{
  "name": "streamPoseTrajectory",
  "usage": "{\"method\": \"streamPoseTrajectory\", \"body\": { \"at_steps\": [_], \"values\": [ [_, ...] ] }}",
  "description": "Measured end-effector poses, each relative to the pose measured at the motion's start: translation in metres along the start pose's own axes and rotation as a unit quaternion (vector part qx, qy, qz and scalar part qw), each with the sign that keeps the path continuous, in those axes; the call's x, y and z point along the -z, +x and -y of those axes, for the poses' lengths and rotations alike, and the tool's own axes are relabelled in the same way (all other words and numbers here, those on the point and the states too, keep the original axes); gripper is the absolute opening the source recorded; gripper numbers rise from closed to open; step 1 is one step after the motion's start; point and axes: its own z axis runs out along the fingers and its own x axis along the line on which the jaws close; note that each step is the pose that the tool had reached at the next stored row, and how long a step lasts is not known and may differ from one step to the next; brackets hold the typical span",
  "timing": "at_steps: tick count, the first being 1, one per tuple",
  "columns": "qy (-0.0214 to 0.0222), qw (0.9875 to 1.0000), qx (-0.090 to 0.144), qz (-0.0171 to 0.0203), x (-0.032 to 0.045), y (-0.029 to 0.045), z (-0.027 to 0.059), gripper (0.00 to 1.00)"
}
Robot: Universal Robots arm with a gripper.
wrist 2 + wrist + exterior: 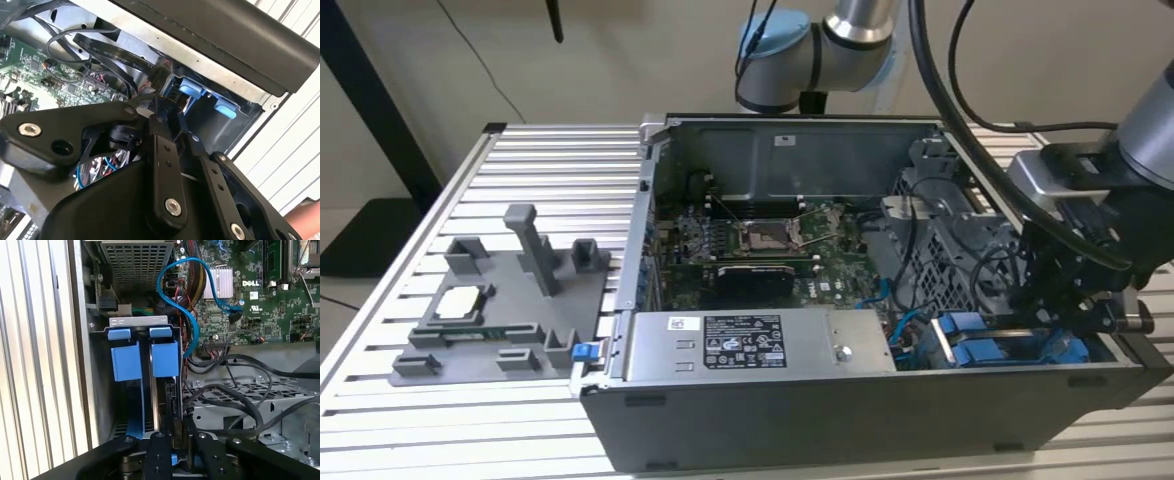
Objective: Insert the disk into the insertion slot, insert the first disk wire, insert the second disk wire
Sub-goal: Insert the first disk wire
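Where the gripper (pixel 177 440) hangs, the disk (pixel 164 360) sits slotted just ahead.

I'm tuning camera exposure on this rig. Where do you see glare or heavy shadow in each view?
Exterior view: even, soft light, the slatted table bright, the corner of the case under the gripper dim. Second wrist view: the slatted table blows out near white; the gripper's black body reads dark. First wrist view: the blue tabs evenly lit, shadow beneath them.

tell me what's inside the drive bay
Inside the bay are two blue tabs and a dark slab on edge, likely the disk. The gripper covers the slab's end nearest it.
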Motion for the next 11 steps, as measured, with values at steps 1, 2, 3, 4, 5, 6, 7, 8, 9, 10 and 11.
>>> {"method": "streamPoseTrajectory", "body": {
  "at_steps": [1,2,3,4,5,6,7,8,9,10,11],
  "values": [
    [0.0000,1.0000,0.000,-0.0002,0.0017,-0.0002,0.0000,1.00],
    [0.0001,1.0000,0.000,-0.0008,0.0040,-0.0005,0.0001,1.00],
    [0.0001,1.0000,0.000,-0.0008,0.0056,-0.0006,0.0001,1.00],
    [0.0001,1.0000,0.000,-0.0007,0.0071,-0.0008,0.0001,1.00],
    [0.0001,1.0000,0.000,-0.0009,0.0090,-0.0010,0.0002,1.00],
    [0.0001,1.0000,0.000,-0.0009,0.0107,-0.0012,0.0002,1.00],
    [0.0001,1.0000,0.000,-0.0009,0.0125,-0.0014,0.0002,1.00],
    [0.0001,1.0000,0.000,-0.0009,0.0145,-0.0017,0.0003,1.00],
    [0.0001,1.0000,0.000,-0.0009,0.0167,-0.0019,0.0003,1.00],
    [0.0001,1.0000,0.000,-0.0009,0.0190,-0.0021,0.0004,1.00],
    [0.0001,1.0000,0.000,-0.0010,0.0215,-0.0024,0.0004,1.00]
  ]
}}
